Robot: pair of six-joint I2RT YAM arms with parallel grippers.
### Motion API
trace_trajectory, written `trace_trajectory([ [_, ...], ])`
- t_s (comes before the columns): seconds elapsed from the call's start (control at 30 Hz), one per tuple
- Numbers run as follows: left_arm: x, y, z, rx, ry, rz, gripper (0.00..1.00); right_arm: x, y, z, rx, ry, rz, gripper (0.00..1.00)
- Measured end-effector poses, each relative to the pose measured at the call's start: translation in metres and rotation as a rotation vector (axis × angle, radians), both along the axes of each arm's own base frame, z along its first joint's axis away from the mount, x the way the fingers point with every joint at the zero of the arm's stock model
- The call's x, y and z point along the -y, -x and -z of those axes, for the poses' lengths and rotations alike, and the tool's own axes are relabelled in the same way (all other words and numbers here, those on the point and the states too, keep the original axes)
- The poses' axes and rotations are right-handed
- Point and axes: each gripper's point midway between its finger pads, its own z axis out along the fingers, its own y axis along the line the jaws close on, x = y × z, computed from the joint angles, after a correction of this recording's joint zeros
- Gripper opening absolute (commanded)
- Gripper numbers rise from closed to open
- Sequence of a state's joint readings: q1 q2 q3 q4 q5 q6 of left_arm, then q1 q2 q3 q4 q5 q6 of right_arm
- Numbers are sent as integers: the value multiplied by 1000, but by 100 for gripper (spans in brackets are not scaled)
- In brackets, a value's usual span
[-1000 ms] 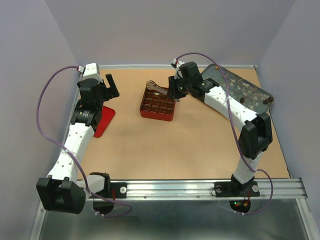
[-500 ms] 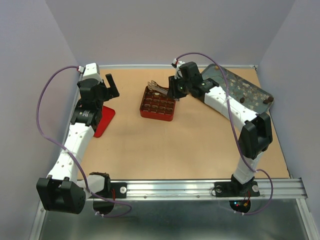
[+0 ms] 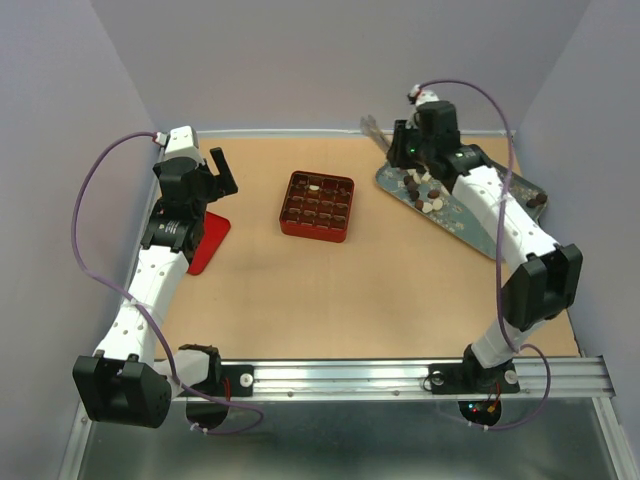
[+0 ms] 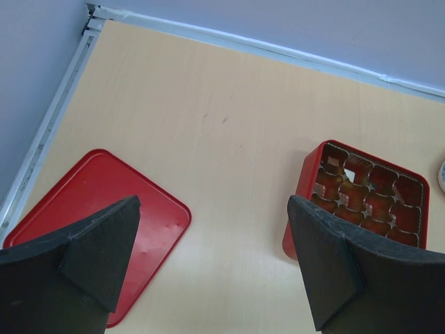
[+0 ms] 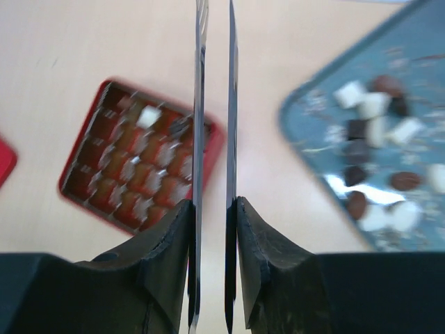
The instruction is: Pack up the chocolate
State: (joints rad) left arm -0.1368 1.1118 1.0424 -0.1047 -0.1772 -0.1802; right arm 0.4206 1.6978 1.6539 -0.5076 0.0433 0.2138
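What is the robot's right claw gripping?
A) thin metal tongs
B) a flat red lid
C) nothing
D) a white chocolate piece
A: the right claw is shut on the two blades of the thin metal tongs.

I am wearing smooth white shells along my left arm (image 3: 150, 280) and my right arm (image 3: 500, 215), with bulky black housings bulging at each joint. A thin purple cable (image 3: 88, 182) is looping beside the left arm, and a second purple cable (image 3: 465, 83) is arching over the right one. My left claw (image 4: 215, 257) is showing 2 matte black fingers (image 4: 97, 250), wedge-shaped with flat inner faces. My right claw (image 5: 213, 209) is showing the same black fingers, rounded at the shoulders. A green light (image 3: 412, 152) is glowing on my right wrist, and small red and green lights (image 3: 478, 407) are glowing at that arm's base.
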Motion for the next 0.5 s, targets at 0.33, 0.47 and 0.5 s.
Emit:
trace_trajectory([
  [0.33, -1, 0, 0, 0, -2, -5, 99, 161, -18, 6, -9, 57, 370, 37],
  [0.47, -2, 0, 0, -3, -19, -3, 99, 163, -8, 34, -91, 78, 368, 39],
  [0.5, -3, 1, 1, -6, -26, -4, 99, 162, -5, 38, -102, 77, 362, 39],
])
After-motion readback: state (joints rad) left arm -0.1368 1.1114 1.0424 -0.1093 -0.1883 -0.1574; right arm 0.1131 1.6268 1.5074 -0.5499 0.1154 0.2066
